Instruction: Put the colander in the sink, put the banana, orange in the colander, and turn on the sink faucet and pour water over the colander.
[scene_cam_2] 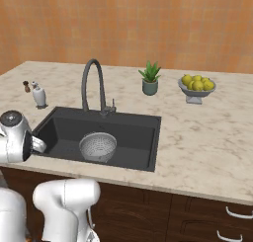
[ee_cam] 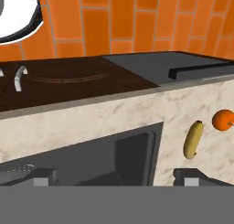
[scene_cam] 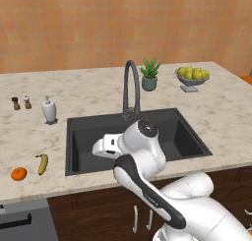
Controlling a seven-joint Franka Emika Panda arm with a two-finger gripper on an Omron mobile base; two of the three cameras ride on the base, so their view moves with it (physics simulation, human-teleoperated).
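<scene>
- The sink (scene_cam: 187, 136) is a black-grey basin set into the pale marbled surface (scene_cam: 231, 112); the sink faucet (scene_cam: 130, 87) stands upright at the basin's rear edge, its arched spout reaching over the basin.
- The colander (scene_cam_2: 98, 146) sits upright on the sink floor, near the front wall of the basin, below and forward of the faucet.
- The banana (scene_cam: 43, 164) lies on the surface to the left of the sink, near the front edge. The orange (scene_cam: 18, 173) rests just beside it, farther left, not touching it.
- In the hand view, the banana (ee_cam: 193, 139) and the orange (ee_cam: 223, 120) appear on the surface beyond the corner of the sink.
- The arm rises from the base in front of the cabinets, bends at the elbow and extends over the front left part of the basin. The wrist is turned toward the left side of the sink, with the hand held well above the rim.
- The gripper (ee_cam: 116, 176) is empty; its fingers (ee_cam: 43, 176) stand spread wide apart, with the basin corner visible between them.
- A soap dispenser (scene_cam: 48, 109) stands on the surface left of the basin's rear corner, with two small shakers (scene_cam: 21, 103) farther left.
- A potted plant (scene_cam: 149, 75) and a bowl of yellow-green fruit (scene_cam: 192, 77) stand behind the sink to the right.
</scene>
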